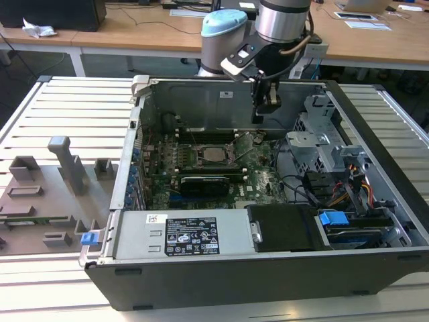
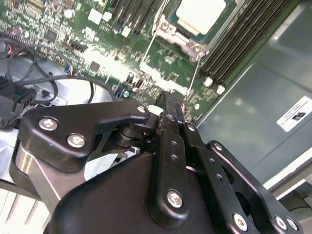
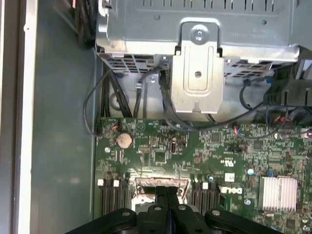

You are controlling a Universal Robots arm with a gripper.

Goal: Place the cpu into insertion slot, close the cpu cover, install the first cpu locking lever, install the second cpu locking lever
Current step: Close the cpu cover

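The cpu point(image 1: 216, 154) lies flat in the middle of the green motherboard, its silver top showing point(image 2: 200, 13). It sits in the insertion slot, whose contact field is hidden under it. The cpu cover point(image 2: 171, 30), a silver frame, lies down around the chip. Two thin wire levers point(image 2: 194, 73) reach out from the socket toward my gripper. My gripper point(image 1: 257, 118) hangs above the board toward the exterior view's right of the socket. Its black fingers are shut with nothing between them in both wrist views point(image 2: 168, 96) point(image 3: 166, 190).
Black memory slots point(image 2: 243, 39) flank the socket. A metal drive cage point(image 3: 197, 73) with cables stands past the board's edge. A power supply point(image 1: 194, 235) fills the case front, and blue clips point(image 1: 333, 219) sit by the drives. A grey fixture tray point(image 1: 47, 194) lies outside the case.
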